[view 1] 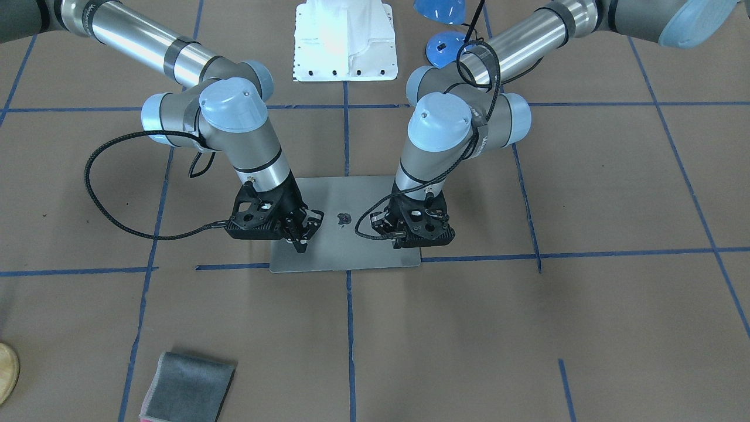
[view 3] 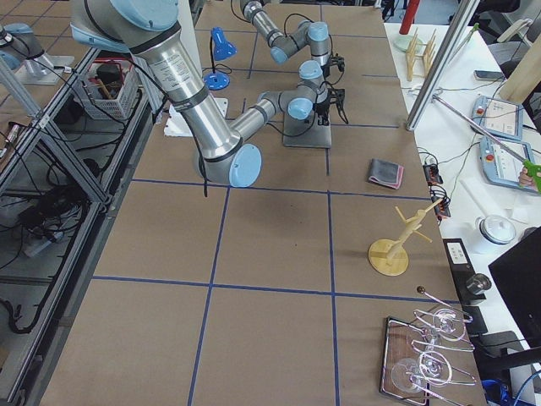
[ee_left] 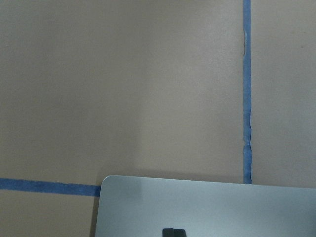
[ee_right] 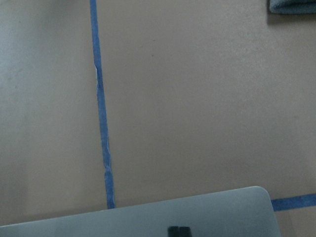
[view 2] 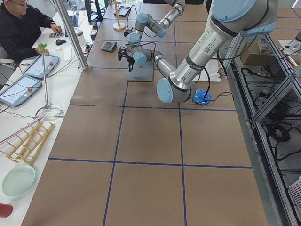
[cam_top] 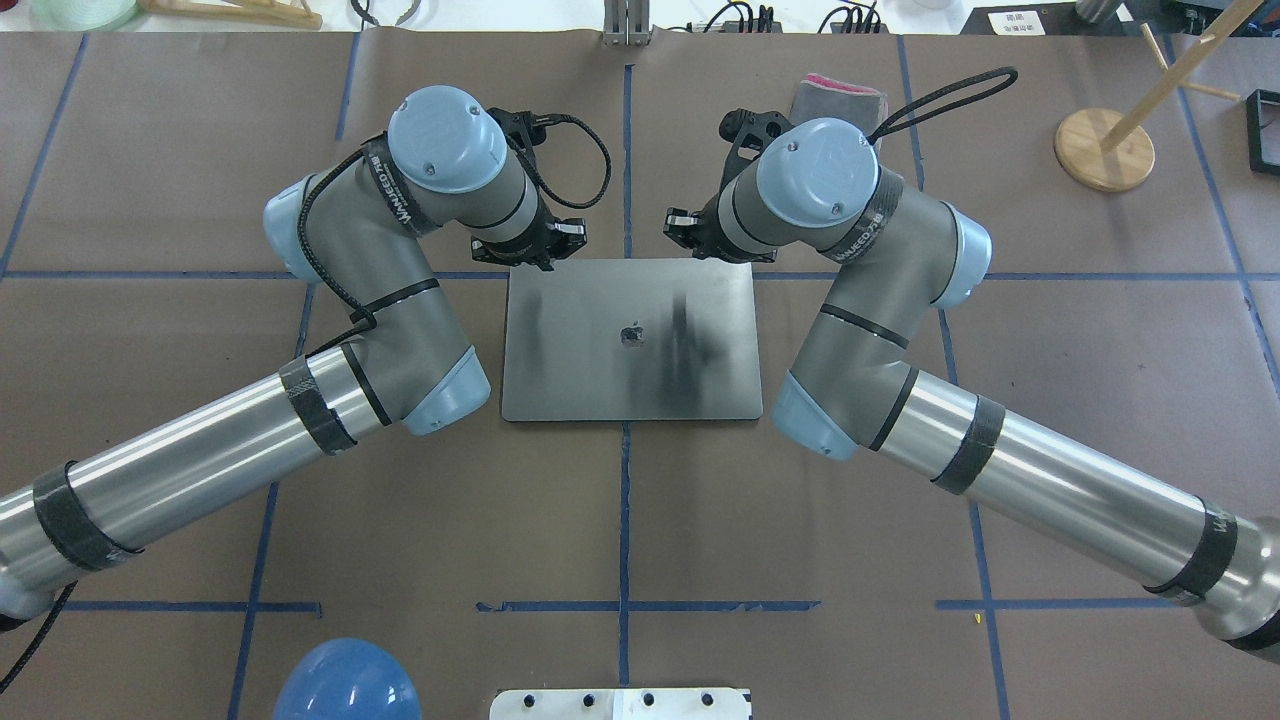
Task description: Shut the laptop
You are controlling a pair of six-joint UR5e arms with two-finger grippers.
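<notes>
Already shut: one slim space-grey metal laptop (cam_top: 600, 370), lid flat on the brown table (cam_top: 200, 200).
My two pincers, left (ee_left: 174, 232) and right (ee_right: 178, 230), fingers pinched together, sit at its 12 o'clock edge seen from overhead; one folded grey cloth (cam_top: 838, 92) lies at 1 o'clock.

A folded grey cloth (view 1: 187, 387) with a pink edge lay on the brown tabletop (view 1: 615, 328), which blue tape lines (view 1: 350, 328) crossed. A wooden stand (cam_top: 1104, 148) with a round base stood apart from it; a blue dome (cam_top: 345, 682) sat well apart from both.
</notes>
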